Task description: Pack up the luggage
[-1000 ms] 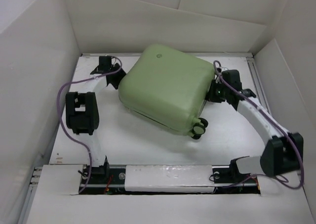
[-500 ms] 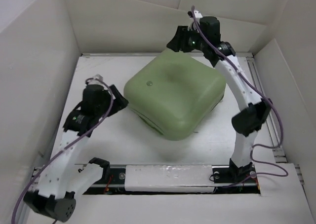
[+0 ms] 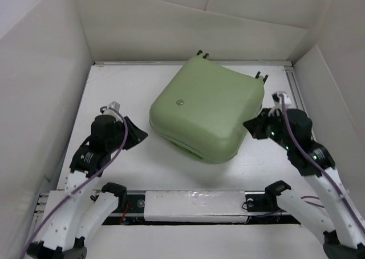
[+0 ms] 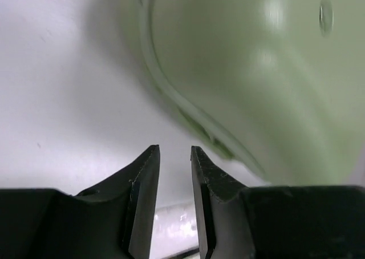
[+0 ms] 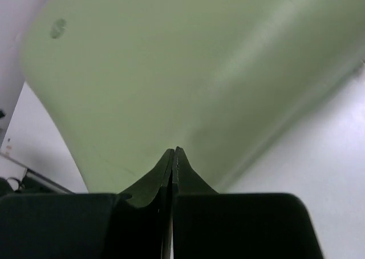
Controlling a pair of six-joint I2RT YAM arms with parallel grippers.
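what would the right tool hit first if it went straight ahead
Most likely the luggage: the right tool, shut, points at its green side, which fills the wrist view ahead. The gap is unclear.

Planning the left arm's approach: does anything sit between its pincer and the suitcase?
Nothing visible does. Only bare white table lies between the left pincer and the near edge of the suitcase.

The luggage lies closed near the far edge of the bench, so its inside is hidden, its wheels on the far side are too small to tell their colour, and in both wrist views its shell is blurred and cut off by the top edge.
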